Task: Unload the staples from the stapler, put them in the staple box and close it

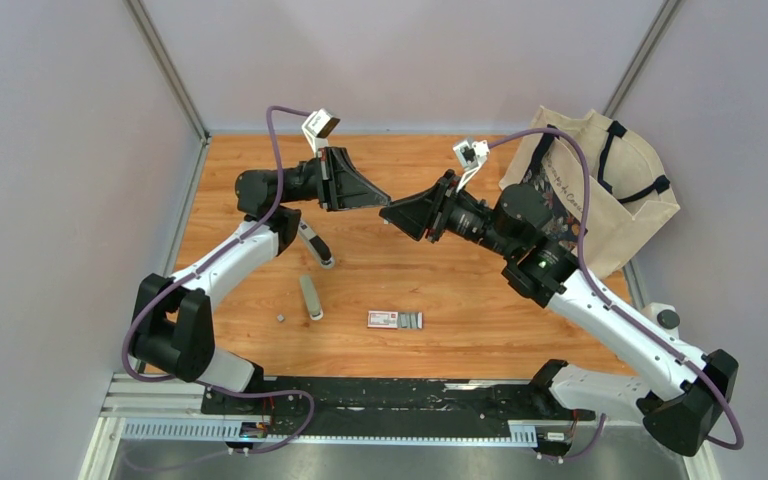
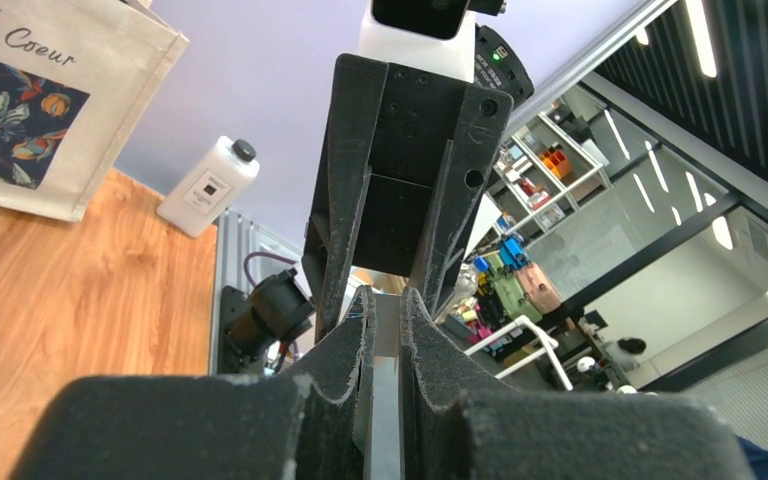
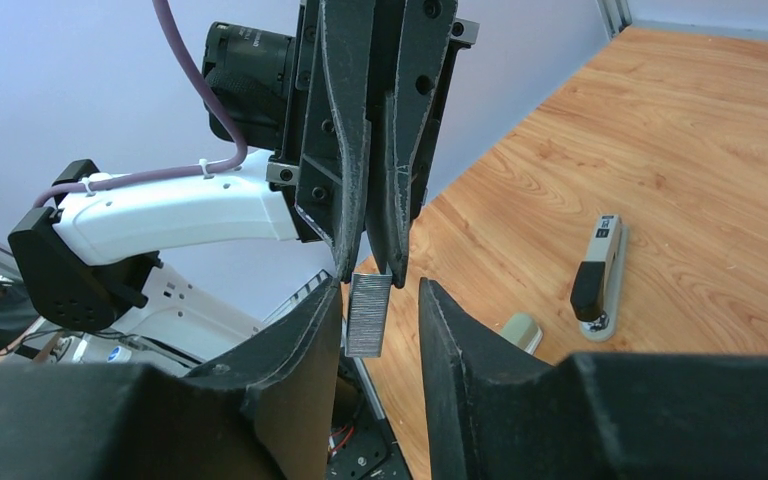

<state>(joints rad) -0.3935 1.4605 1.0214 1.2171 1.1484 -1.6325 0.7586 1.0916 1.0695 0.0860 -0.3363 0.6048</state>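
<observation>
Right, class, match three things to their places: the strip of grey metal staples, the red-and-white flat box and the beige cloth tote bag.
Things: 1 strip of grey metal staples; 2 red-and-white flat box; 3 beige cloth tote bag.
Places: A at the far right corner of the wooden table; B pinched in the fingertips of the left gripper; C lying flat on the table, nearer the arm bases.
Pairs: 1-B; 2-C; 3-A.

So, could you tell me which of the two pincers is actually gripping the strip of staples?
The left pincer: its fingers pinch one end of the staple strip, whereas the right pincer stands open on either side of it.
</observation>
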